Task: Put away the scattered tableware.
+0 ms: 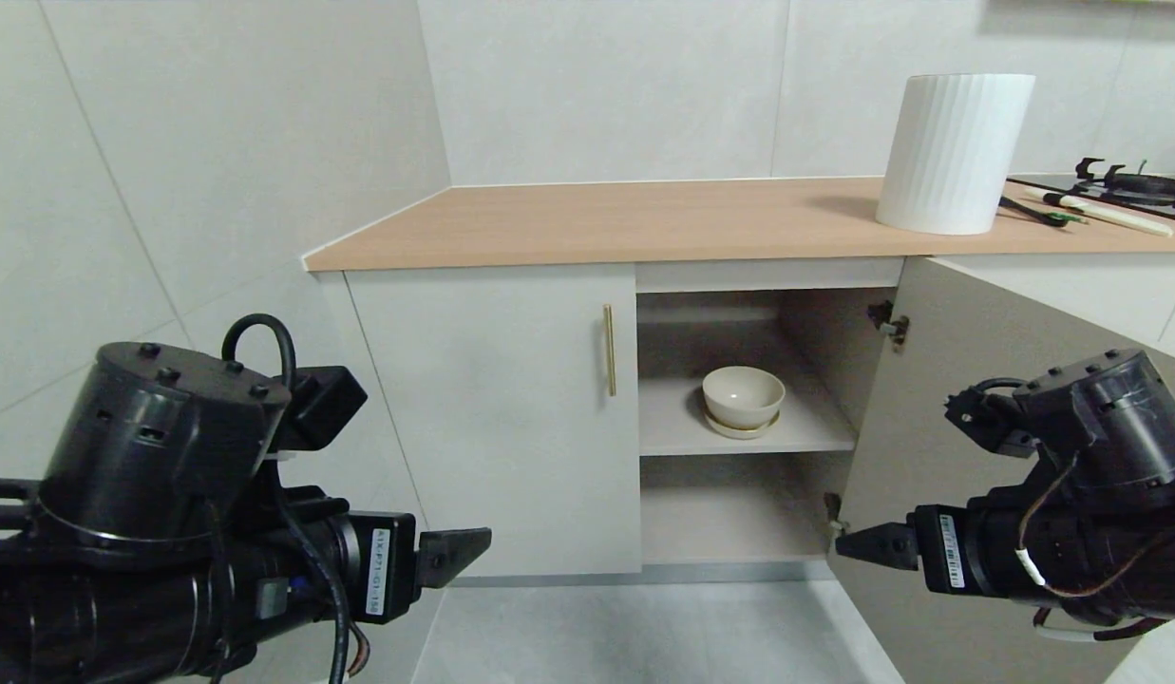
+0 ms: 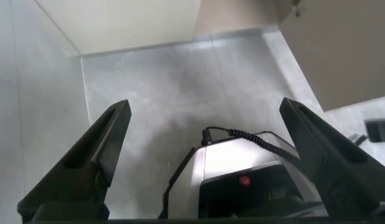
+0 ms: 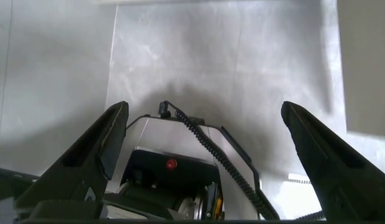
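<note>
Left gripper and right gripper: both spread wide, empty. Bowl sits beyond and above them, between, on a saucer. Apparently ceramic: rigid, slippery, breakable. Best gripped at the rim.

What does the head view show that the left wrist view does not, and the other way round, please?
Head view: the bowl on a plate on the cupboard's upper shelf, the closed door's handle, and the worktop with a white ribbed canister.
Left wrist view: the left pincer seen from behind, open, its fingers spread above the floor.
Both: the floor, the open cupboard door and the left pincer.
</note>
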Controlling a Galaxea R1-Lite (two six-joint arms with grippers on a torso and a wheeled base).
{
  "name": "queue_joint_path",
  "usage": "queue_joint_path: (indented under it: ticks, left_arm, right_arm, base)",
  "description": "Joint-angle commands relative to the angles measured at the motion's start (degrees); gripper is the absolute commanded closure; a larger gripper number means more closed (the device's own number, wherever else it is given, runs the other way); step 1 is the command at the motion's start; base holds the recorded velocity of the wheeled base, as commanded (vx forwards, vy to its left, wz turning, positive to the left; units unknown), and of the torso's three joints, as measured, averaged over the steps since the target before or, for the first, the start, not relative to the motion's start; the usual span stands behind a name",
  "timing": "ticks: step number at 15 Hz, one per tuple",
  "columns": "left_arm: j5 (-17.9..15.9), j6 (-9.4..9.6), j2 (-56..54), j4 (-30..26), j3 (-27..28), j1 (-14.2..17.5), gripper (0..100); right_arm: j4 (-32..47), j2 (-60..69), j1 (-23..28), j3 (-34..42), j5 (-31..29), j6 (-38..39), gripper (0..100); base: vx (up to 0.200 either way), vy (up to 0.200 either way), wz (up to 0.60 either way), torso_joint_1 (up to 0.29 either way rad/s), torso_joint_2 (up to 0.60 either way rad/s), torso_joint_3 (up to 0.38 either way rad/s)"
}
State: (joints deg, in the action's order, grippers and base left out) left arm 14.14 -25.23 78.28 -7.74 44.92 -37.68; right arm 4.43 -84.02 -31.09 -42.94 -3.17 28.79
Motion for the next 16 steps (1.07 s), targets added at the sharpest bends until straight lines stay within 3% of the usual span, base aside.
queue_joint_path:
  ticks: [1, 10, 14, 16]
  left_arm:
    - [0.01, -0.08, 0.3, 0.01, -0.01, -0.02, 0]
    - [0.1, 0.1, 0.3, 0.01, -0.1, -0.02, 0]
    - [0.19, 0.63, -0.05, 0.01, -0.19, -0.02, 0]
    - [0.19, 1.5, -0.32, 0.01, -0.54, -0.02, 0]
  right_arm:
    - [-0.03, -0.09, -0.03, -0.04, 0.01, 0.03, 0]
    - [0.32, 1.14, -0.03, 0.04, -0.79, -0.49, 0]
    - [7.62, 5.0, 0.06, -0.57, -1.93, -5.24, 0]
    - [10.08, 6.23, 0.06, -0.57, -3.86, -7.09, 0]
  base:
    - [-0.2, 0.0, 0.0, -0.002, 0.01, 0.002]
    - [-0.022, 0.0, 0.0, 0.0, 0.0, 0.0]
    - [0.0, 0.0, 0.0, 0.0, 0.0, 0.0]
    - [0.0, -0.2, 0.0, 0.002, 0.0, 0.009]
